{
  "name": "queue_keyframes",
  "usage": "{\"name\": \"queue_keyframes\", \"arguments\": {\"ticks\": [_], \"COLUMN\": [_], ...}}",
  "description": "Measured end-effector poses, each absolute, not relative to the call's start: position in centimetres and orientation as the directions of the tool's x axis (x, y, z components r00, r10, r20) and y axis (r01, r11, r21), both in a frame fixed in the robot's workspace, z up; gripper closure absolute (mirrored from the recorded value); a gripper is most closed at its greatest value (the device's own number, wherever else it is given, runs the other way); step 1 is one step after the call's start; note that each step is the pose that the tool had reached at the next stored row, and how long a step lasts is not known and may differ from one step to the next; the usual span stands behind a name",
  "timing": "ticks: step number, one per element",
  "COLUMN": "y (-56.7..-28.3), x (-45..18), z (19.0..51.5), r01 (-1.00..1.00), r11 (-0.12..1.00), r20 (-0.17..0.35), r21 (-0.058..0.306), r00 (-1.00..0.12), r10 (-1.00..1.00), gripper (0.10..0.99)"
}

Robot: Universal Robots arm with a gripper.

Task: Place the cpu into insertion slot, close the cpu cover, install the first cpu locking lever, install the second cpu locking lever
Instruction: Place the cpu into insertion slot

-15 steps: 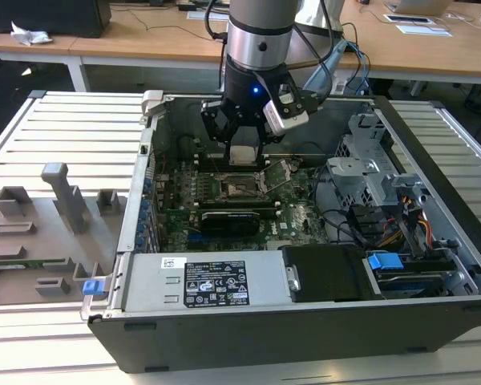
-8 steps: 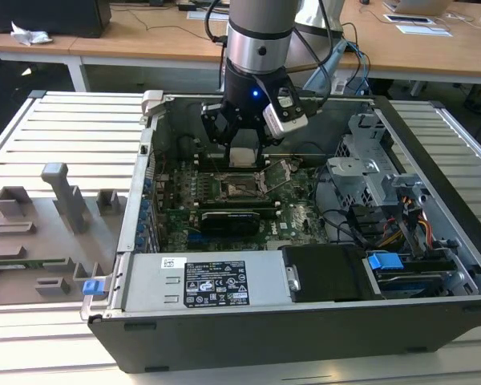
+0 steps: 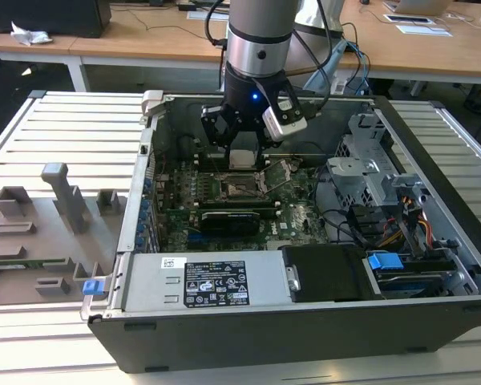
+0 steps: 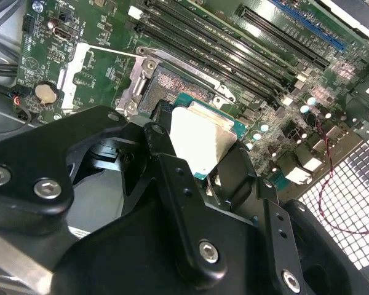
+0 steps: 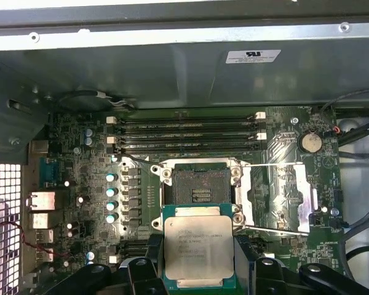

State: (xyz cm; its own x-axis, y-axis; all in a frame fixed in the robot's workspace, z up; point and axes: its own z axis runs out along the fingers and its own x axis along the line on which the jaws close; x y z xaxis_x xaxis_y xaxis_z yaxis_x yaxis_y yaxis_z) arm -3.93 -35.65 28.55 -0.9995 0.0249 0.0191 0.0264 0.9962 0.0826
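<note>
At the exterior view's left, a grey fixture tray (image 3: 40,233) lies on the slatted table (image 3: 80,112), just beside the open computer case (image 3: 144,200). Along the case's near side runs the power supply (image 3: 208,285). The arm (image 3: 260,32) comes down steeply from the far side over the middle of the case, its wrist pointing down at the motherboard (image 3: 176,212). The gripper (image 3: 243,152) hangs low above the board. Its black fingers (image 4: 246,178) are clenched on two opposite edges of the cpu (image 3: 242,157), and are parted no wider than the chip. The cpu (image 5: 198,251) is carried flat, with its silver top facing up and a green edge showing around it. It sits above the insertion slot (image 3: 240,188), a little to the slot's far side and not seated in it. In the first wrist view the insertion slot (image 5: 200,187) lies bare, its dark contact grid uncovered, and the chip's edge comes just up to its silver rim. A thin locking lever (image 5: 138,162) stands free at one corner of the rim. The long black memory slots (image 5: 184,132) run beside the socket. The cpu cover (image 3: 282,170) is swung open and lies to the exterior view's right of the slot. Its silver frame (image 5: 302,203) rests flat over the board, and green circuit shows through the window. At the exterior view's right stands the metal drive cage (image 3: 369,160), and near it is a blue tab (image 3: 385,261).
</note>
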Motion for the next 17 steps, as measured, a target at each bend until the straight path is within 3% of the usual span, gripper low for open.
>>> {"name": "queue_keyframes", "arguments": {"ticks": [17], "y": [-35.65], "x": [-3.93], "z": [27.52], "r01": [0.026], "r11": [0.996], "r20": [0.019], "r21": [0.083], "r00": [-1.0], "r10": [0.025], "gripper": [0.545]}}
